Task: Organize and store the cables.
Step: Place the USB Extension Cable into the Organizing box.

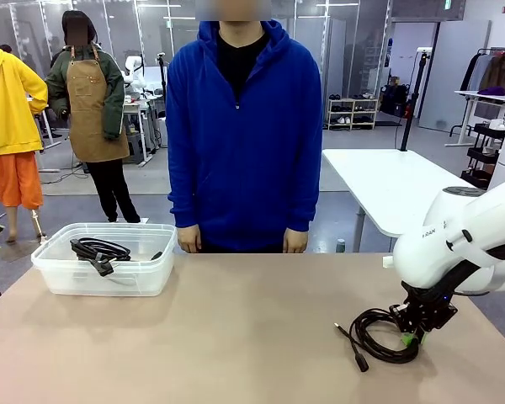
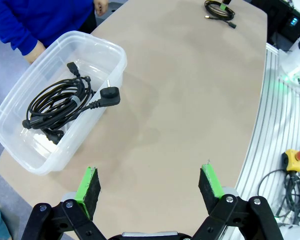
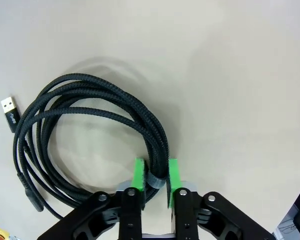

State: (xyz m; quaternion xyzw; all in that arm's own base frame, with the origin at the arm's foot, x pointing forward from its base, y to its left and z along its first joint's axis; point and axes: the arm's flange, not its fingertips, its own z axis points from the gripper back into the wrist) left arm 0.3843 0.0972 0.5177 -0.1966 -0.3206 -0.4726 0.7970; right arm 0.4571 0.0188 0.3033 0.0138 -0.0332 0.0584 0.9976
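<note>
1. The right end effector (image 3: 154,181) is down on the tabletop (image 1: 236,337) at the robot's right, its green pads (image 3: 138,172) clamped on the strap of a braided black cable coil (image 3: 90,135) with a USB plug tip.
2. That coil lies flat on the tabletop.
3. The left end effector (image 2: 150,185) hangs above the tabletop, spread wide and empty.
4. A clear plastic bin (image 1: 59,273) at the robot's left holds another coiled cable with a power plug (image 2: 60,102).
5. A person in a blue hoodie (image 1: 244,135) stands at the far edge.
</note>
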